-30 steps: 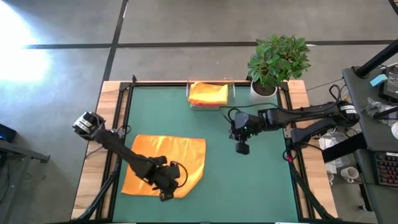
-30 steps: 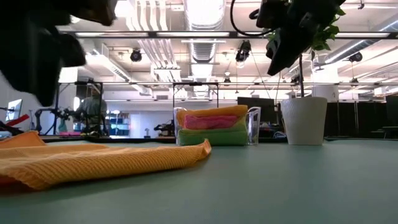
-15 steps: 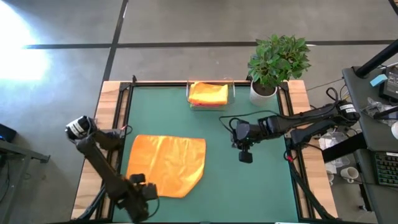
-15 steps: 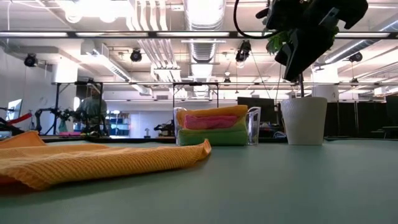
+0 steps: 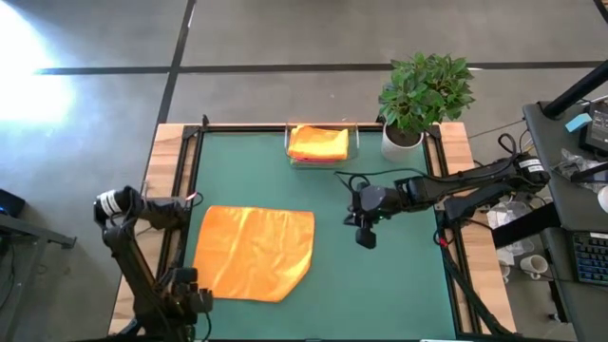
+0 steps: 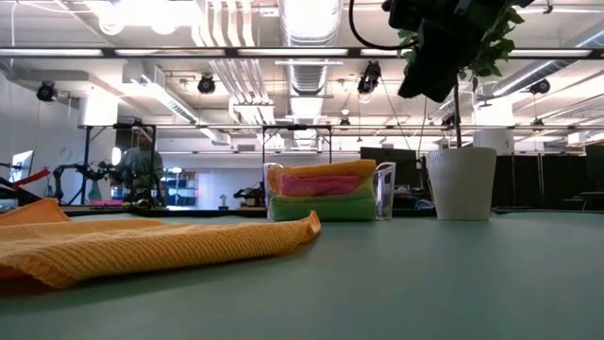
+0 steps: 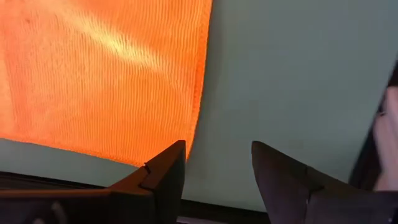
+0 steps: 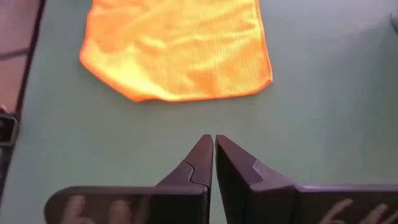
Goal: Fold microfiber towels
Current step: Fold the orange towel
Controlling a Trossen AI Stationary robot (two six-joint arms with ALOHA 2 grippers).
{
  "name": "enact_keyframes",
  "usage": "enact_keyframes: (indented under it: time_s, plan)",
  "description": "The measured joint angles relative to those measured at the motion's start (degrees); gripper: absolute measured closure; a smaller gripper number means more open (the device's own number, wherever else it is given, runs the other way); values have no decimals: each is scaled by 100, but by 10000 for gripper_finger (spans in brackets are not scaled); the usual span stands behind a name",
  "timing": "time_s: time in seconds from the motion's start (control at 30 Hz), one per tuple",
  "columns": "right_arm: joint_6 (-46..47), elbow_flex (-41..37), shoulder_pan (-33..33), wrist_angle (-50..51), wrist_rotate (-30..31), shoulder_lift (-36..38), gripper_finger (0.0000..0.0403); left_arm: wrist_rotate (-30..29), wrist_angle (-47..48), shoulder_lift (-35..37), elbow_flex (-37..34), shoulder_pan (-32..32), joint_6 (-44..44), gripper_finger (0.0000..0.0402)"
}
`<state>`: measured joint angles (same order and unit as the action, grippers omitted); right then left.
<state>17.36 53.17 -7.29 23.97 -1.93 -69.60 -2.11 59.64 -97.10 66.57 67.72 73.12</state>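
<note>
Ribbed cloth on a matt table.
You see the orange towel (image 7: 99, 74) as soft, finely ribbed microfiber, lying on a smooth, matt green table top (image 5: 380, 285) edged in pale wood. The tray (image 6: 385, 192) is clear, glossy plastic; the plant pot (image 6: 461, 184) looks smooth and white.

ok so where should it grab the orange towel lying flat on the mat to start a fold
Pinch a corner of the orange towel, coming from above. It lies spread flat, so only edges offer a lip. The corner nearest the right gripper is slightly raised in the low view, probably the easiest.
</note>
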Motion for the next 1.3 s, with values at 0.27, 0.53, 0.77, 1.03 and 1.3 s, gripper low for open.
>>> enact_keyframes:
  time_s: [0.27,0.53,0.77,1.03,1.3]
  plan:
    - [528,0,-69,-245,44,0,392,-13,-14,-230,-340,139,0,233]
    - [865,0,-335,-322,86,0,392,38,-238,-198,-866,139,-1,233]
    - [982,0,-592,-357,477,0,392,166,-477,-161,-840,149,-192,233]
    - [1239,0,-641,-535,659,0,392,183,-704,-186,-1243,135,-159,237]
    - [1398,0,-1097,-713,656,0,392,161,-650,-192,-1363,133,-157,314]
